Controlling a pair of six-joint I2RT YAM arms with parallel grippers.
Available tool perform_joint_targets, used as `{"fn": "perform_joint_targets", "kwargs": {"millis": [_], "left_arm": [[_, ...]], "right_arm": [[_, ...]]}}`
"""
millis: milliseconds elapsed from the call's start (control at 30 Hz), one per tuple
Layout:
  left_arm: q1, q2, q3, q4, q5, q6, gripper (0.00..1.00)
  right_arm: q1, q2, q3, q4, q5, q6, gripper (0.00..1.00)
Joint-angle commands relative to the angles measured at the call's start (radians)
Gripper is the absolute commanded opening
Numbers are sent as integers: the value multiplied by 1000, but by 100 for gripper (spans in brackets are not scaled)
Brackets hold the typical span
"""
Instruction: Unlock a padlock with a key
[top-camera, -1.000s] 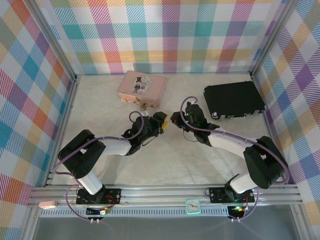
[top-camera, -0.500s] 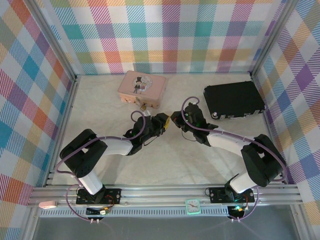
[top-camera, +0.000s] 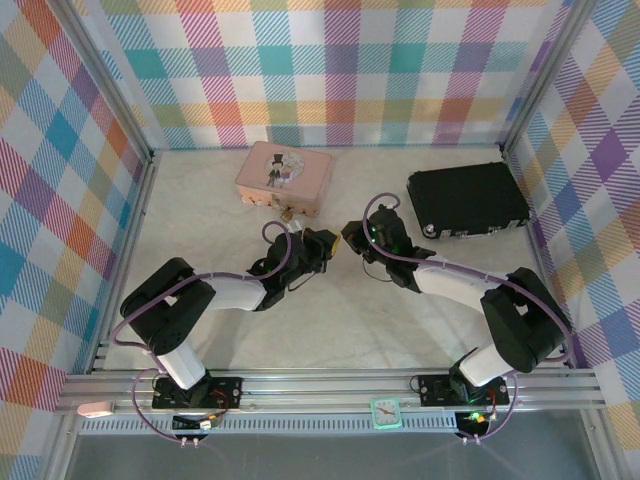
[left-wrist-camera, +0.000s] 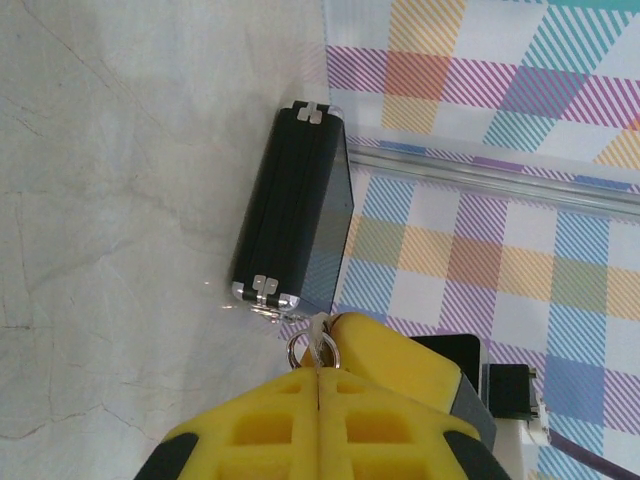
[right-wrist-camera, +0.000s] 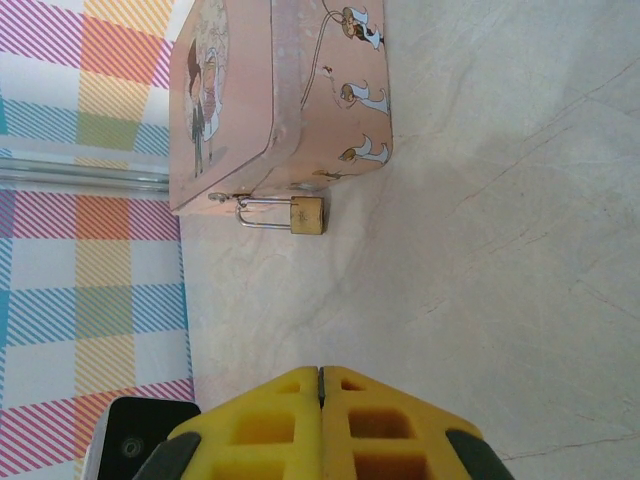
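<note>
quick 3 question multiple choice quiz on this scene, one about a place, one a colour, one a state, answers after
1. Where is the small brass padlock with the silver shackle?
A. lying loose mid-table
B. hooked on the latch of the pink cartoon tin box
C. inside the tin

2. What colour are the gripper fingers?
A. yellow
B. blue
C. white

3. The left gripper is:
A. wide open
B. shut on a small silver ring
C. shut on the padlock

Answers:
1 B, the shackle passes through the tin's latch and the lock body hangs beside the wall.
2 A, both wrist views show yellow fingers.
3 B, the fingers meet, with the ring poking out at their tips.
</note>
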Motion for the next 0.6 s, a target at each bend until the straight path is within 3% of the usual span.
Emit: {"fn": "perform_joint_targets", "kwargs": {"millis": [0, 67, 133, 300, 567], "left_arm": [[5, 10, 19, 49, 31, 30, 0], [35, 9, 30, 31, 96, 76, 0], [71, 14, 46, 23, 179, 124, 0], [167, 17, 115, -85, 402, 265, 0], [266, -33, 263, -448, 750, 660, 0]], "right_arm": [[1, -43, -14, 6, -7, -63, 12], [-22, -78, -13, -16, -43, -137, 27], [-61, -106, -10, -50, -112, -206, 35], [-202, -140, 8, -130, -405, -385, 36], [-358, -158, 14, -115, -872, -563, 36]]}}
